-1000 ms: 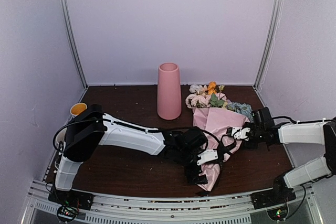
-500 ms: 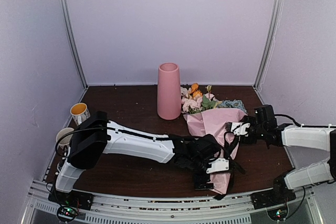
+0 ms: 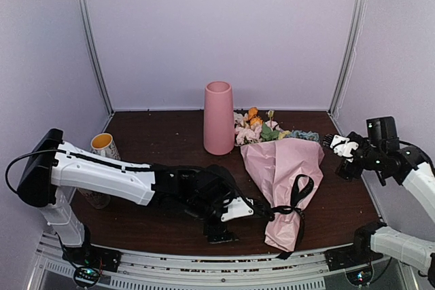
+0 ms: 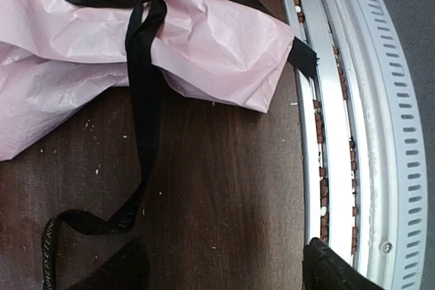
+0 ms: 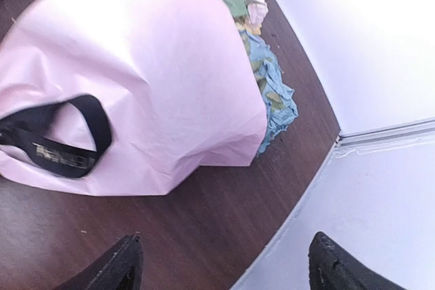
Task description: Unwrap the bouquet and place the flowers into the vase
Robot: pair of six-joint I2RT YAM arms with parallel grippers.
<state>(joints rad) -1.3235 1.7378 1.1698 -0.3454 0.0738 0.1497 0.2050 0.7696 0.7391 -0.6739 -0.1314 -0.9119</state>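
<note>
**Wrapped bouquet flat on the table, both grippers open and clear**

Top view: the bouquet (image 3: 282,168) lies on the table (image 3: 156,134), just right of the upright pink vase (image 3: 219,119). Its long axis runs back to front, with the flowers (image 3: 262,127) toward the back wall. Only this view shows both arms. The left gripper (image 3: 245,221) sits low beside the tied end, and the right gripper (image 3: 342,146) is well off to the right.

Left wrist: jaws apart and empty. The black ribbon (image 4: 139,52) is knotted round the tissue.

Right wrist: jaws spread wide over bare wood. Blue blooms (image 5: 275,93) spill from the wrap's mouth.

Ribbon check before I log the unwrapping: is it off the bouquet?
No, the black ribbon is knotted around the bouquet in the left wrist view.
</note>
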